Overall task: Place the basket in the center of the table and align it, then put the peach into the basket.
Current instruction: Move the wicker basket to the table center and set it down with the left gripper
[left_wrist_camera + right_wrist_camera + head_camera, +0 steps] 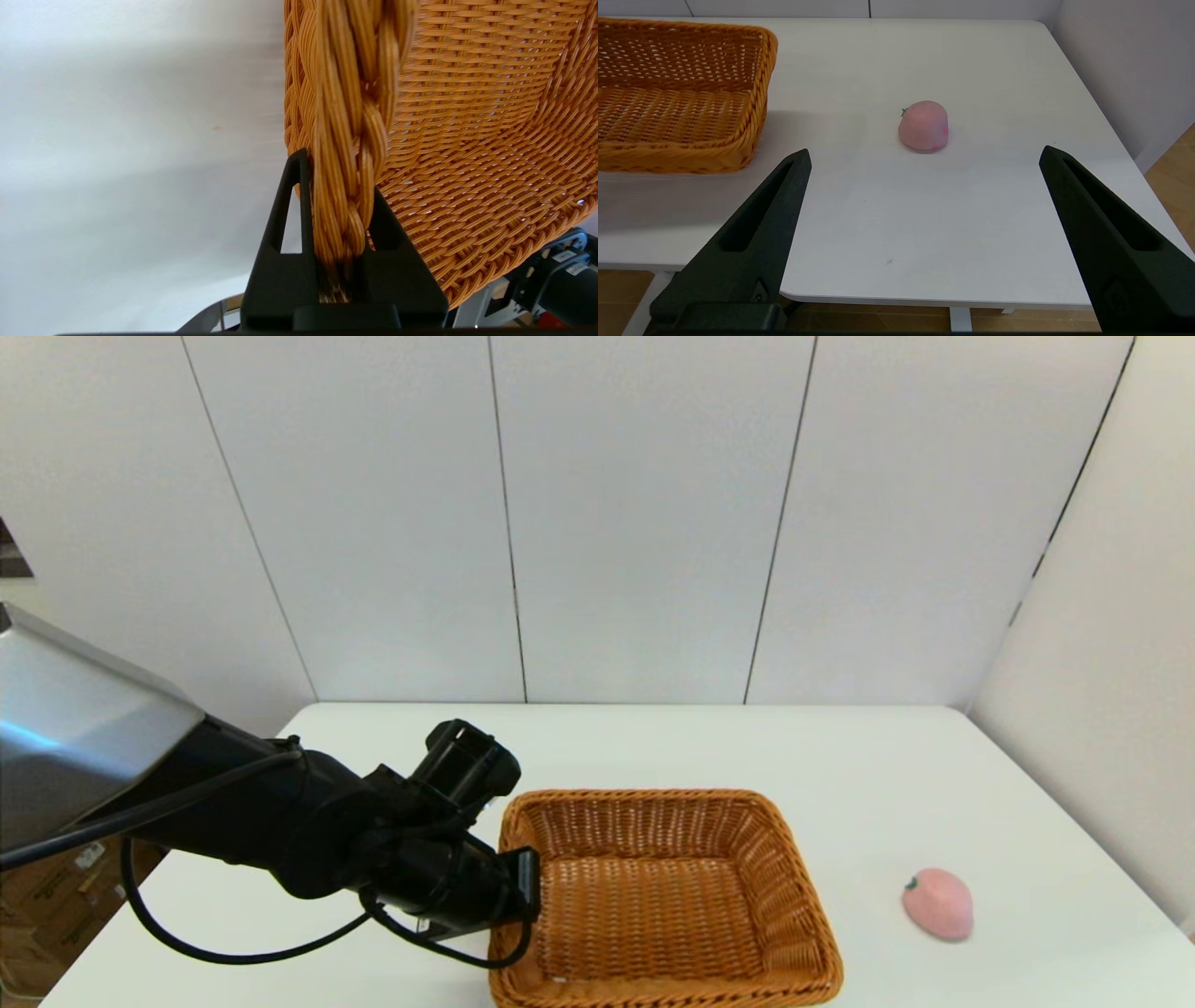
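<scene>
The orange-brown wicker basket [667, 896] sits near the front middle of the white table [653, 747]. My left gripper [527, 887] is shut on the basket's left braided rim [348, 140], one finger [292, 205] outside the wall and one inside. The pale pink peach [938, 903] lies on the table to the right of the basket, apart from it. In the right wrist view my right gripper [924, 158] hangs open off the table's front edge, with the peach [923, 126] beyond it between the fingers' lines and the basket [682, 93] to one side.
White wall panels stand behind the table and along its right side. My left arm [233, 803] reaches in over the table's front left corner. Cardboard boxes [56, 896] sit on the floor at the left.
</scene>
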You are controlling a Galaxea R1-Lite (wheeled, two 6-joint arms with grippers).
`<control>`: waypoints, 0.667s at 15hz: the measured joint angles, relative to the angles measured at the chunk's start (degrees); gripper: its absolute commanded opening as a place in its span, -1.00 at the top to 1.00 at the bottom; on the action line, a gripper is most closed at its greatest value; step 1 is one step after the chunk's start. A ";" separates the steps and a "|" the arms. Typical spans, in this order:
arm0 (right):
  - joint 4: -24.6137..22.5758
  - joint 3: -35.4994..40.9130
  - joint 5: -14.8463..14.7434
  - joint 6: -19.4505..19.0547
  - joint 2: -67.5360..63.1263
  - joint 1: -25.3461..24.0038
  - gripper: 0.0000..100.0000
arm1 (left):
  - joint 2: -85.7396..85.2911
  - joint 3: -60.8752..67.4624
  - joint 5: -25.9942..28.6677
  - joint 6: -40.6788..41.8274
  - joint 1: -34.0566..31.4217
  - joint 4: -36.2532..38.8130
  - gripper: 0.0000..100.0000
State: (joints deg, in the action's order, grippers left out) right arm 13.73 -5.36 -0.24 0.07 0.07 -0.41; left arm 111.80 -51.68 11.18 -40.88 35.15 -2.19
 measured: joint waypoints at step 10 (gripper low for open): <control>-0.01 0.00 -0.02 0.02 0.00 0.00 -1.00 | 2.54 0.52 1.55 0.00 -0.06 2.30 1.00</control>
State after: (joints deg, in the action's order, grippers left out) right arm 13.71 -5.36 -0.27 0.10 0.07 -0.41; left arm 114.34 -51.15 12.73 -40.88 35.08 0.11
